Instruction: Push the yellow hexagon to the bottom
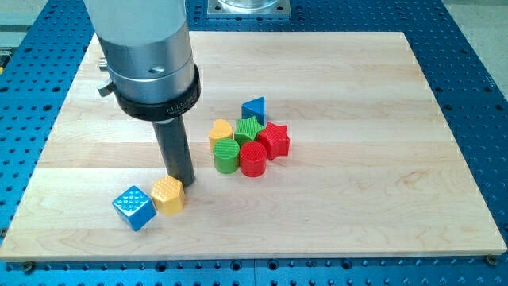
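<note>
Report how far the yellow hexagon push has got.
Mostly done: the yellow hexagon sits low on the board, touching the blue cube. In hand: my tip rests at the hexagon's upper right edge. Left: a strip of board between the hexagon and the bottom edge.

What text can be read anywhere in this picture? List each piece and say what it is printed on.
"MILLIB…": small white lettering on the black collar of the arm, above the rod; only the first letters can be made out, the rest is too small and blurred to read.
No lettering is visible on the blocks, the wooden board or the blue table.
</note>
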`<control>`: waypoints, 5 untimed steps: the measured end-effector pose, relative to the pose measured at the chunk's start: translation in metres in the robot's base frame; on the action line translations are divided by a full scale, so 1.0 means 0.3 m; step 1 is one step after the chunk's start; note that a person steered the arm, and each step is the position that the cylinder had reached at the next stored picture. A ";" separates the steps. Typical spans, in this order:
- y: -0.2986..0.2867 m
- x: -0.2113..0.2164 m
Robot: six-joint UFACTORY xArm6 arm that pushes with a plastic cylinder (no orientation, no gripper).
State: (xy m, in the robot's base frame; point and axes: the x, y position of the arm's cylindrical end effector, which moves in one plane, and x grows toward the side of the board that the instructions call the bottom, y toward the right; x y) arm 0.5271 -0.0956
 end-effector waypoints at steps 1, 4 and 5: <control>0.000 0.046; 0.010 0.064; 0.036 0.062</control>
